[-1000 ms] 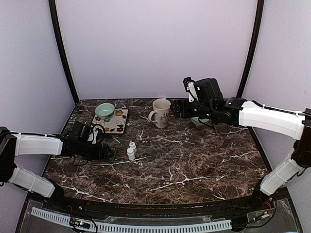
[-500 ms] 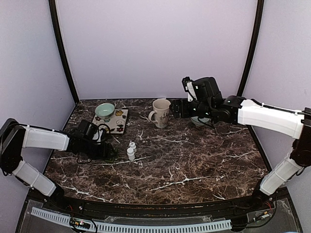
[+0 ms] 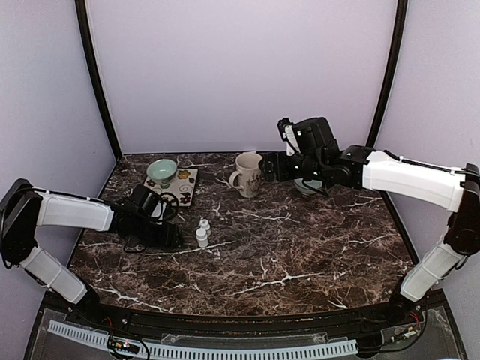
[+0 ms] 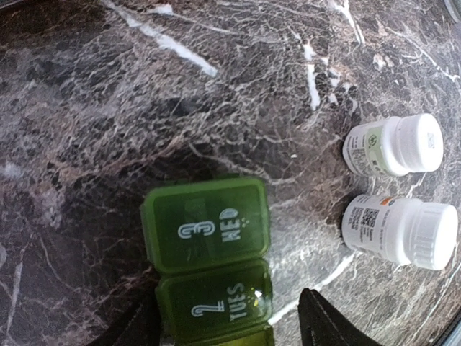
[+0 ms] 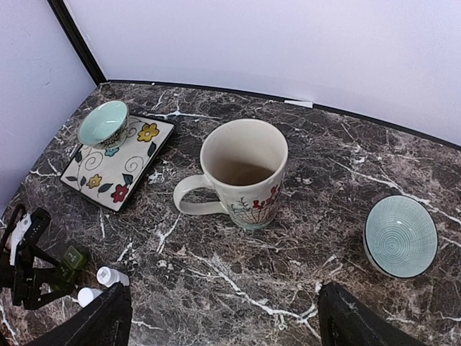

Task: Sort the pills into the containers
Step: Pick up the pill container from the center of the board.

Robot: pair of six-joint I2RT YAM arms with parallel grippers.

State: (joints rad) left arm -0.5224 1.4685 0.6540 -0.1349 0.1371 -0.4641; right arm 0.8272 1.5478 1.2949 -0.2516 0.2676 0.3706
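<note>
Though your left fingers [image 4: 328, 323] straddle the organizer [image 4: 207, 249], their grip cannot be told; your right fingers [image 5: 347, 317] gape empty.

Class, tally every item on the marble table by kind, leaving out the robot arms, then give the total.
White pill bottles: 2
Green pill organiser: 1
Mug: 1
Bowls: 2
Floral plate: 1
Total: 7
</note>
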